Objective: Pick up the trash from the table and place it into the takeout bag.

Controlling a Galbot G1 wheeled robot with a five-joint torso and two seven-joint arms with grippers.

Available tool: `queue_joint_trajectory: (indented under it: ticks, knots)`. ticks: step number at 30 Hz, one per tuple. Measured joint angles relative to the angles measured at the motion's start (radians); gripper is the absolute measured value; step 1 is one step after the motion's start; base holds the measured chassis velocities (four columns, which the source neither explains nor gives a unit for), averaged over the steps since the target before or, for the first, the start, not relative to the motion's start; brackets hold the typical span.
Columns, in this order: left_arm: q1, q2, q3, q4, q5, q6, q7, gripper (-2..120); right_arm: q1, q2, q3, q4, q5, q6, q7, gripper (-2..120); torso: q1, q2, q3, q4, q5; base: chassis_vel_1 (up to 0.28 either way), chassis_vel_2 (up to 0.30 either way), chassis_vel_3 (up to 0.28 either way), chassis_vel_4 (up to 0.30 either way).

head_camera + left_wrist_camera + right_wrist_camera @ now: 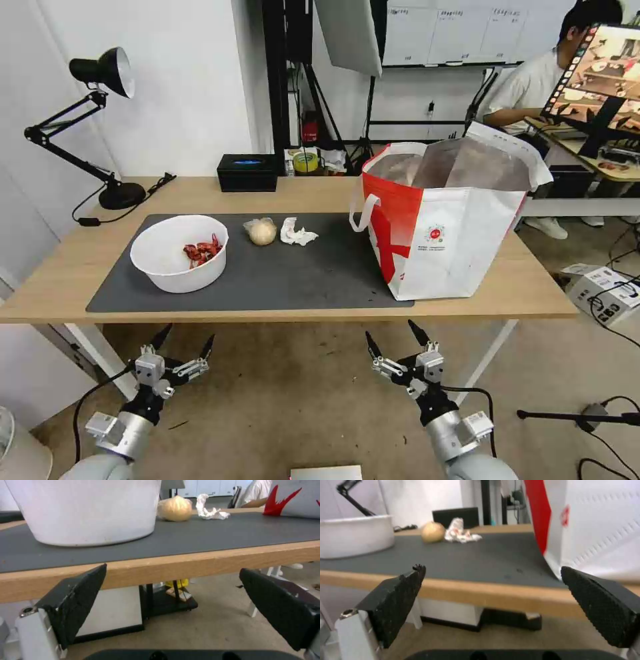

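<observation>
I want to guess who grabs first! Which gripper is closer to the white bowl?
Left. The left gripper hangs open just below the table edge in front of the white bowl; the right gripper hangs open farther along, nearer the takeout bag.

Light wood table (313,193), matt grey mat (300,273) (faintly speckled), foil-lined woven takeout bag (460,247).

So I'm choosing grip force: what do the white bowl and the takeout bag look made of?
White round bowl: likely thin plastic or coated paper, with smooth matte walls. White and red takeout bag: seemingly woven or non-woven fabric with a ribbed texture and silvery foil-like lining; it looks soft.
</observation>
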Motion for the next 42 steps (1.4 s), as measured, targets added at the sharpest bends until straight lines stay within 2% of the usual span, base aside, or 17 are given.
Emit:
queue_joint_trajectory:
  ticks: [7, 14, 20, 24, 27, 28, 31, 32, 37, 42]
  knots:
    - [0.003, -0.001, 0.0, -0.006, 0.001, 0.0, 0.001, 100, 0.098, -0.045, -0.051, 0.031, 0.051, -0.066, -0.011, 100, 0.0, 0.0, 0.0, 0.0001, 0.0, 0.0, 0.0, 0.0, 0.0]
    - [0.006, 0.0, 0.008, -0.019, 0.003, -0.001, 0.001, 100, 0.265, -0.089, -0.153, 0.033, 0.083, -0.144, 0.007, 100, 0.0, 0.0, 0.0, 0.0, -0.0001, 0.0, 0.0, 0.0, 0.0]
    - [0.0, 0.004, 0.015, -0.033, 0.008, 0.011, -0.003, 100, 0.498, -0.098, -0.302, -0.022, 0.115, -0.263, 0.074, 100, 0.0, 0.0, 0.0, 0.0001, 0.0, 0.0, 0.0, 0.0, 0.0]
    - [-0.004, 0.01, 0.015, -0.034, 0.008, 0.021, -0.004, 100, 0.585, -0.091, -0.357, -0.046, 0.134, -0.327, 0.115, 100, 0.0, 0.0, 0.0, 0.0002, 0.0, 0.0, 0.0, 0.0, 0.0]
    - [-0.014, 0.021, 0.016, -0.035, 0.007, 0.027, -0.009, 100, 0.738, -0.076, -0.439, -0.095, 0.212, -0.434, 0.185, 100, 0.0, 0.0, 0.0, 0.0002, -0.0004, 0.0, 0.0, 0.0, 0.0]
    - [-0.014, 0.021, 0.016, -0.035, 0.007, 0.027, -0.009, 100, 0.738, -0.076, -0.439, -0.095, 0.212, -0.434, 0.185, 100, 0.0, 0.0, 0.0, 0.0002, -0.0004, 0.0, 0.0, 0.0, 0.0]
    - [-0.018, 0.02, 0.02, -0.035, 0.006, 0.029, -0.015, 100, 0.859, -0.033, -0.499, -0.173, 0.286, -0.483, 0.245, 100, 0.0, 0.0, 0.0, 0.0001, -0.0002, 0.0, 0.0, 0.0, 0.0]
    - [-0.018, 0.02, 0.02, -0.035, 0.006, 0.029, -0.015, 100, 0.859, -0.033, -0.499, -0.173, 0.286, -0.483, 0.245, 100, 0.0, 0.0, 0.0, 0.0001, -0.0002, 0.0, 0.0, 0.0, 0.0]
    - [-0.022, 0.015, 0.026, -0.027, 0.007, 0.03, -0.018, 100, 0.994, 0.075, -0.55, -0.341, 0.365, -0.515, 0.308, 100, 0.0, 0.0, 0.0, 0.0002, -0.0002, 0.0, 0.0, 0.0, 0.0]
    - [-0.028, 0.014, 0.033, -0.025, 0.009, 0.03, -0.022, 100, 1.093, 0.186, -0.577, -0.525, 0.376, -0.528, 0.345, 100, 0.0, 0.0, 0.0, 0.0003, -0.0003, 0.0, 0.0, 0.0, 0.0]
